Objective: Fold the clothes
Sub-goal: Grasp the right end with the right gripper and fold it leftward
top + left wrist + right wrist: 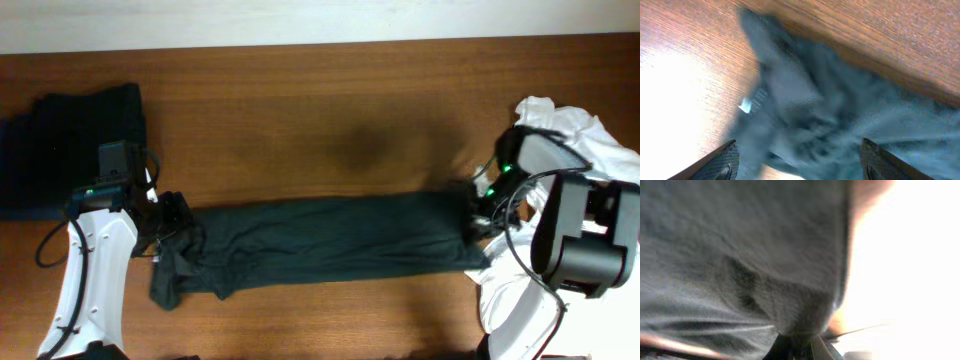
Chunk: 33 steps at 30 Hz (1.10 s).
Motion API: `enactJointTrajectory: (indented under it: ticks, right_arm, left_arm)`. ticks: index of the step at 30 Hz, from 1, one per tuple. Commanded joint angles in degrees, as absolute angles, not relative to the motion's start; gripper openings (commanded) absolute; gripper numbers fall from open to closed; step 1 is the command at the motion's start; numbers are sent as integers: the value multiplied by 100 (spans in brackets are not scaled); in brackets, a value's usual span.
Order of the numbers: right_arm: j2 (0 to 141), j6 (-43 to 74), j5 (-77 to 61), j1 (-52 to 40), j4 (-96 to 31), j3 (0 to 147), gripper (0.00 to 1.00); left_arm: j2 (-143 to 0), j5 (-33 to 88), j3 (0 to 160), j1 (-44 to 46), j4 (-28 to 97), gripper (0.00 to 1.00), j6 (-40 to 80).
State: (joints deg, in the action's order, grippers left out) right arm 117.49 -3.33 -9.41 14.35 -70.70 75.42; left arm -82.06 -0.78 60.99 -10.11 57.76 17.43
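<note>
A dark grey-green garment [330, 240] lies stretched out lengthwise across the wooden table, bunched at its left end. My left gripper [172, 222] hovers over that bunched left end. In the left wrist view its jaws [800, 165] are wide open, with the blurred cloth [830, 115] and a small white label [752, 102] below them. My right gripper [478, 208] is at the garment's right end. In the right wrist view its fingers [800, 347] are shut on a pinch of the cloth [740, 255], which fills most of the view.
A pile of dark navy clothes [70, 140] lies at the back left. A white garment [575, 125] lies at the right edge under and behind the right arm, and more white cloth [510, 300] shows at the front right. Bare wood [330, 110] lies behind the garment.
</note>
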Motion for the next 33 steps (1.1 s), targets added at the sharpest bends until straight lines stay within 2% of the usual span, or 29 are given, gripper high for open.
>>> enactJointTrajectory:
  ticks: [1,5,8,9,12,15,19,20,22,23,24,26,30,33]
  right_arm:
    - [11808,-75,-331,1815,-7642,8624,4]
    - [11719,-104,-228,1391,-8418,9452,4]
    - [11559,-78,-263,-36,-8718,9445,4]
    - [11559,73,-276,-862,-8770,9406,4]
    - [11561,397,-279,-2001,-8742,9341,4]
    - [11566,836,-342,-2744,-8534,9317,4]
    - [11566,867,-600,-3052,-8460,9317,5]
    - [11566,869,-600,-3107,-8427,9317,9]
    - [11566,869,-794,-3155,-8298,9317,23]
    - [11566,867,-1151,-3155,-8099,9317,47]
    - [11566,867,-1203,-3155,-8012,9317,50]
    - [11566,867,-1190,-3148,-7968,9317,51]
    - [11566,961,-969,-3144,-7900,9317,51]
    - [11686,1000,-967,-3151,-7140,9317,51]
  left_arm:
    - [-8206,-16,6156,-1028,5776,77,1778]
    - [-8206,-19,6154,-1028,5774,77,1778]
    - [-8206,-16,6154,-1028,5774,77,1778]
    - [-8206,-16,6156,-1028,5774,77,1778]
    - [-8206,-16,6154,-1028,5774,77,1778]
    - [-8206,-16,6154,-1028,5776,77,1778]
    - [-8206,-16,6156,-1028,5774,77,1778]
    - [-8206,-16,6156,-1028,5774,77,1778]
    - [-8206,-16,6156,-1028,5774,77,1778]
    - [-8206,-16,6156,-1028,5776,77,1778]
    - [-8206,-16,6154,-1028,5776,77,1778]
    - [-8206,-16,6154,-1028,5776,77,1778]
    - [-8211,-14,6154,-1028,5813,83,1774]
    - [-8239,-12,6154,-1028,5813,83,1776]
